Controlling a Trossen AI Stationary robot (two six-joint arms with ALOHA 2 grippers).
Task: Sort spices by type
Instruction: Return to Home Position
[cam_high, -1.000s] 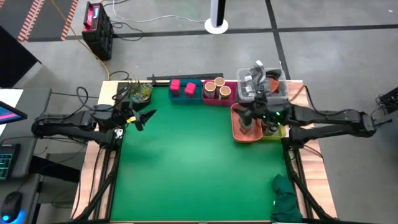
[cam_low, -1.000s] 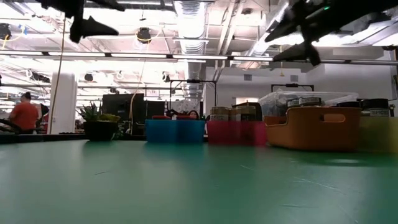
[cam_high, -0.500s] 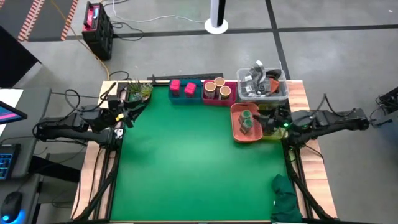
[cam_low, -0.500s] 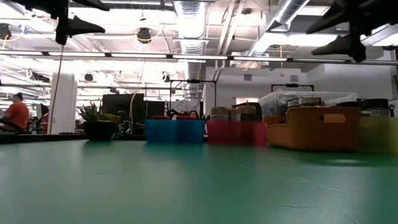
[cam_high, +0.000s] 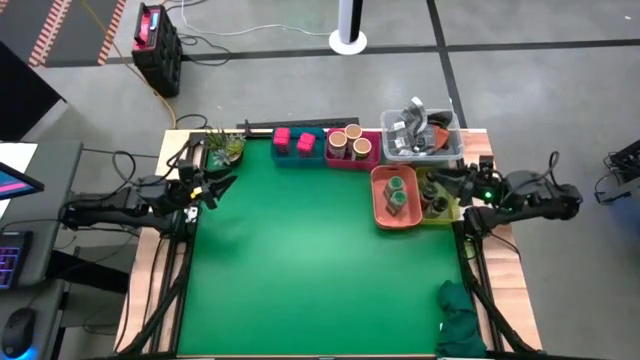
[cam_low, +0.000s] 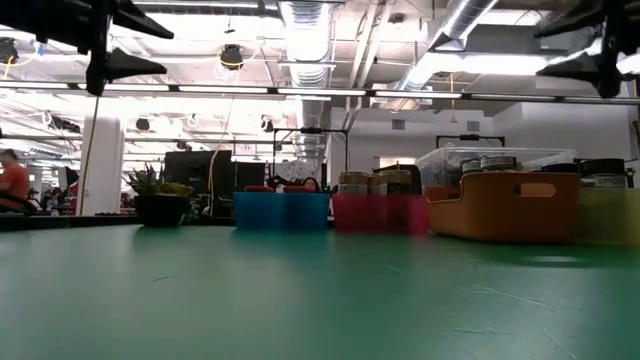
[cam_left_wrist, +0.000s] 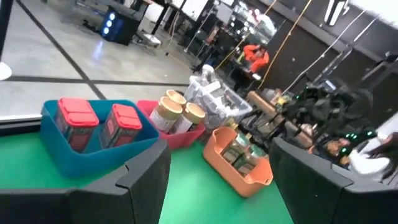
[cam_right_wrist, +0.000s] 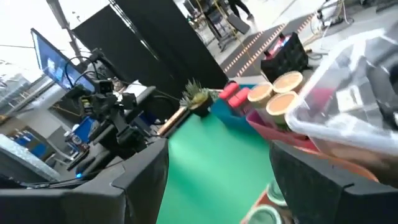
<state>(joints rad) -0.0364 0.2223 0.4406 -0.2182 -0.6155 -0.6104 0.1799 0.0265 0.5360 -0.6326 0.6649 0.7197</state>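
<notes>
Left pincer (cam_high: 216, 187) spread, empty, raised over left table (cam_high: 310, 270) edge. Right pincer (cam_high: 440, 180) spread, empty, raised at right edge, just beside yellow bin (cam_high: 442, 218). Between pincers: bare green surface, wide open. Red tins (cam_high: 292, 141) in blue bin (cam_high: 298, 160) and tan-topped jars (cam_high: 348, 143) in red bin (cam_high: 352, 164) along far edge, between pincers. Green-topped jars (cam_high: 397, 195) in orange bin (cam_high: 398, 224), near right pincer.

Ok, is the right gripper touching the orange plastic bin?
Apart. The low view shows the right gripper well above the orange plastic bin, clear air between them.
</notes>
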